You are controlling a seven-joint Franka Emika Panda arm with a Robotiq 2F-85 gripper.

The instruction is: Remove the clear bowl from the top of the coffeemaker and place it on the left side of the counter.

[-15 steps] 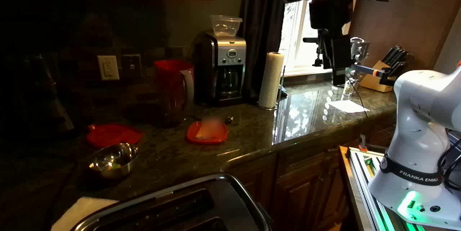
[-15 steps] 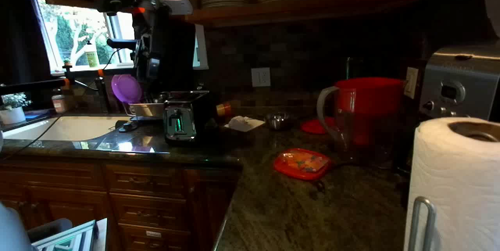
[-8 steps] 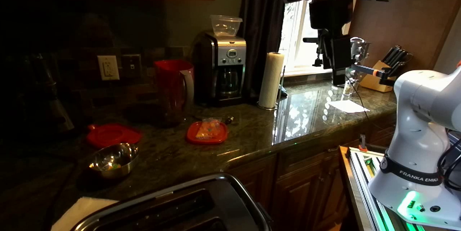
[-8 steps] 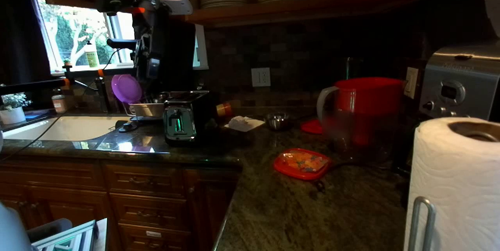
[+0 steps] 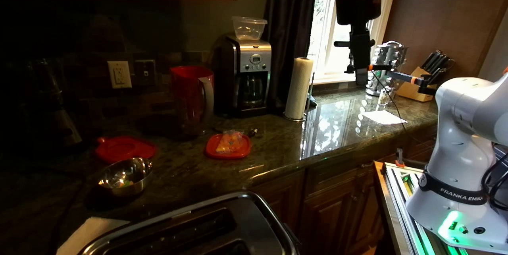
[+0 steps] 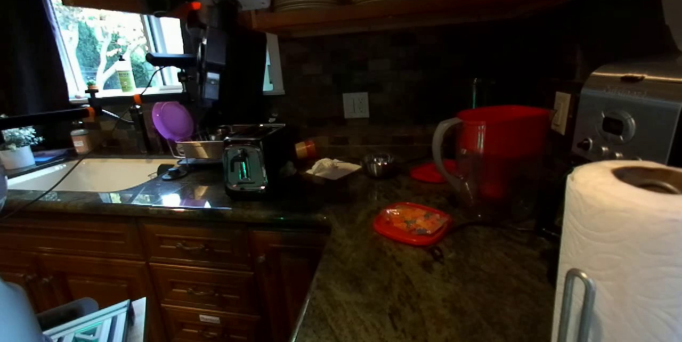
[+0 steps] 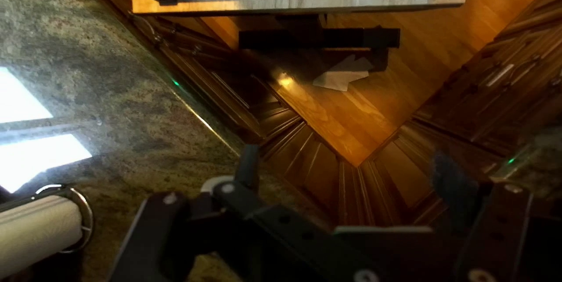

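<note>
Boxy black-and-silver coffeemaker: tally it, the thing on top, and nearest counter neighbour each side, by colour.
Black-and-silver: 1 coffeemaker
Clear: 1 wide-rimmed plastic-looking bowl
Red: 1 tall plastic pitcher
White: 1 cylindrical paper towel roll
Total: 4

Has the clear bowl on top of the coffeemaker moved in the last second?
No; in an exterior view, the clear bowl sits as before atop the coffeemaker, with no shift toward or from the dark curtain.

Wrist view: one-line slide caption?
Gripper open and empty in front of cabinets and wooden floor; counter and paper towel roll at picture left.
</note>
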